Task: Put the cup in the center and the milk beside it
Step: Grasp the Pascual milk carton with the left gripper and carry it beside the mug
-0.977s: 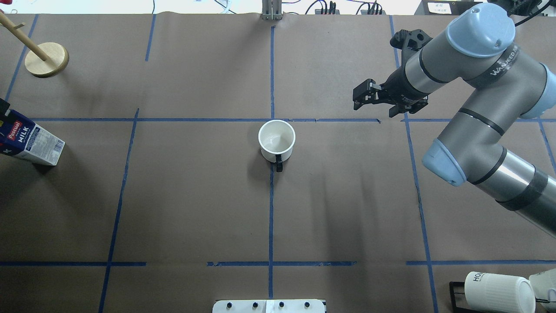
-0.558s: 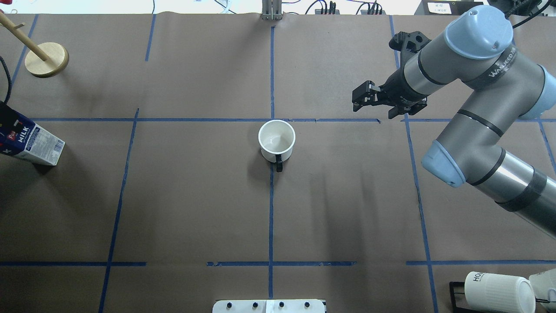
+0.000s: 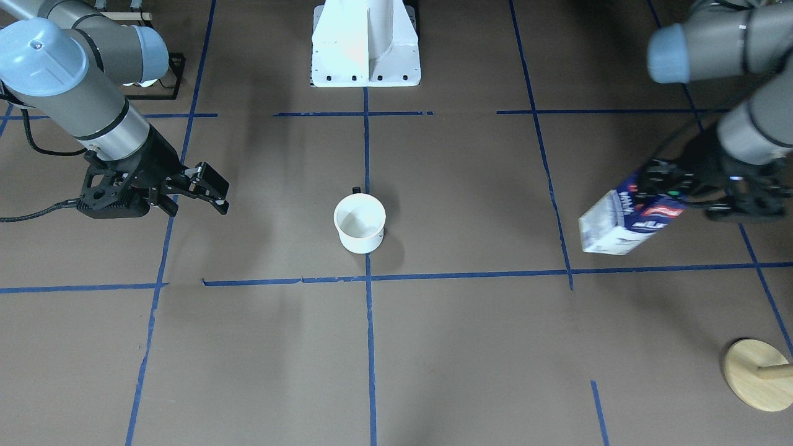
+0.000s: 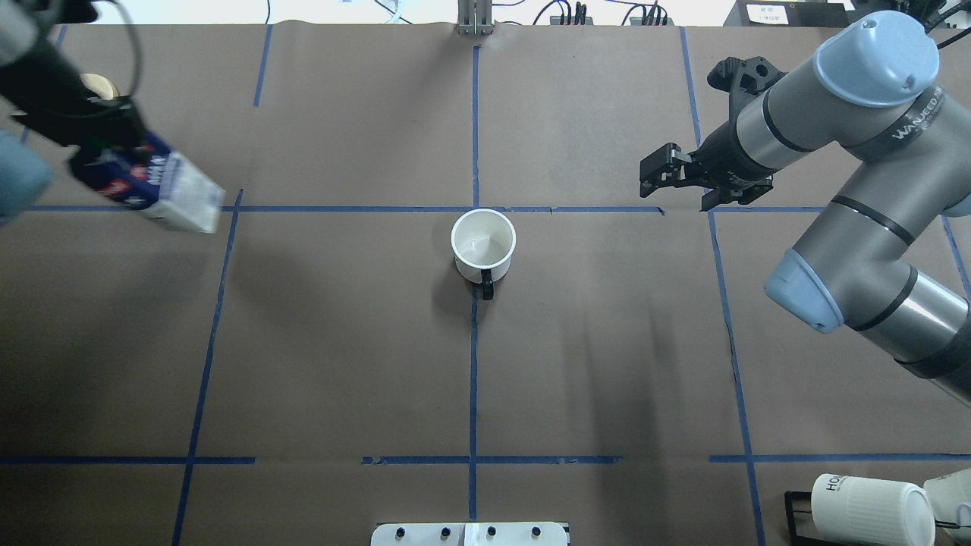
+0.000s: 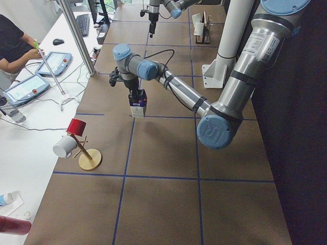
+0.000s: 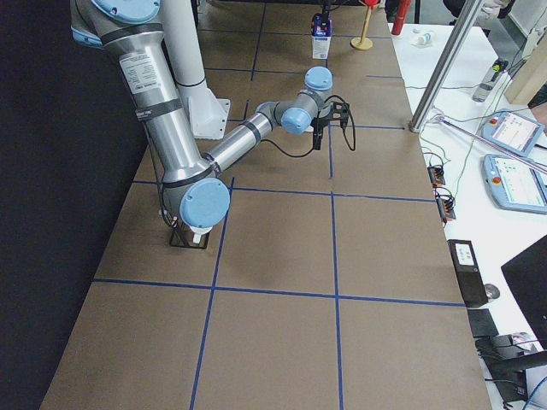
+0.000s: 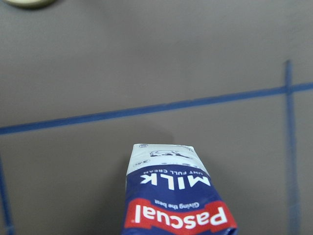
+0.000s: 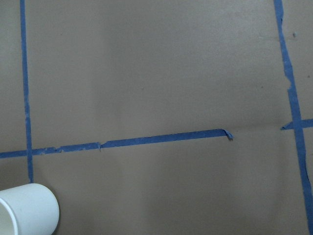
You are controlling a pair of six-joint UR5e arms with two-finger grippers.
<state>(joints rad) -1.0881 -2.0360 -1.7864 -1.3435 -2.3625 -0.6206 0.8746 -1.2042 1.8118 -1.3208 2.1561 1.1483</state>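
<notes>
Empty white cup stands upright at the center, handle toward the robot. Left gripper clasps the milk upright above the table's left side. Right gripper hangs spread, empty.

Milk carton, toward the tabletop's left edge: blurred in the overhead view, print unreadable. Its cap end is buried in the left claw, a dark smear with fingers not separable. Left wrist view: the carton's upper part runs off the bottom border.

Cup: right wrist view catches only a corner piece.

Wooden stand, far-left corner: clipped.

Ribbed mug, near-right corner: lettering cut short.
</notes>
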